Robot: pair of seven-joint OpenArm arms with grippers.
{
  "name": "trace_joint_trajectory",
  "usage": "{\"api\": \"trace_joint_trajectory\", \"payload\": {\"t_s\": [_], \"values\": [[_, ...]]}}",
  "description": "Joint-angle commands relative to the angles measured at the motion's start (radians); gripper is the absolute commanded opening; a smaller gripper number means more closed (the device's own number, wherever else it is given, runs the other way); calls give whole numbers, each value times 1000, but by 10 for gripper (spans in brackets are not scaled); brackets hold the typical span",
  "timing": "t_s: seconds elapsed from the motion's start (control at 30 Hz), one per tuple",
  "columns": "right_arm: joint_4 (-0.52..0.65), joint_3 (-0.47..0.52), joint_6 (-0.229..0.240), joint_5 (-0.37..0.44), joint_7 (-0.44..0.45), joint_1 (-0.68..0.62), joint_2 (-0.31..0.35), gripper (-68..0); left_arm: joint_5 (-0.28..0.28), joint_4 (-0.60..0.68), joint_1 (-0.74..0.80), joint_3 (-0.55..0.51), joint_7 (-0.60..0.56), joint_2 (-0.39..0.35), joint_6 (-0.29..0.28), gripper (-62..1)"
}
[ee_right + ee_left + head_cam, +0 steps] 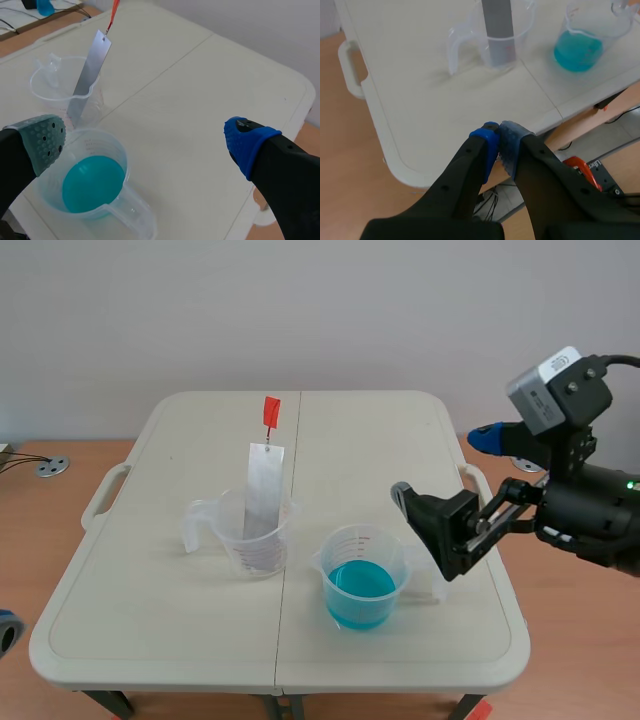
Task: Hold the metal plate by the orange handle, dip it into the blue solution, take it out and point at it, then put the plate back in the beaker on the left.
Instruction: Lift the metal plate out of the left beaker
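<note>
Now right hand (147, 142) spread wide, empty, seemingly near blue solution (92, 182).

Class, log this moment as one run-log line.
metal plate with orange handle: ungripped, standing in clear plastic left beaker; clear beaker of blue solution: untouched; right gripper: open beside it; left gripper: shut, away from beakers

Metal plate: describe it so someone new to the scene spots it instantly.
On the white folding table stand two clear beakers; take the left beaker. The metal plate is the tall, thin silver strip leaning in it, rising well above the rim. Only it carries an orange tag on top; the neighbouring beaker holds just blue solution.
</note>
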Motion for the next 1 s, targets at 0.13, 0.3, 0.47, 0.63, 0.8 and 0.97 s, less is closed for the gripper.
{"api": "trace_joint_trajectory", "payload": {"t_s": [0.13, 0.3, 0.47, 0.63, 0.8, 0.97], "values": [[-42, -34, 48, 13, 0, 90, -80, -12, -9, 7, 55, -13, 11, -4, -3, -590], [-105, -69, 51, 13, -12, 167, -130, -12, -10, 7, 119, -13, 11, -52, -3, -590], [-190, -108, 51, 13, -12, 256, -167, -12, -10, 7, 156, -16, 26, -67, -2, -590], [-286, -152, 51, 14, -12, 351, -200, -12, -9, 6, 179, -16, 44, -66, 0, -590], [-386, -185, 52, 13, -13, 434, -245, -12, -9, 6, 177, -16, 76, -66, 18, -590], [-462, -199, 60, 13, -29, 500, -301, -12, -9, 6, 175, -16, 77, -66, 20, -590]]}}
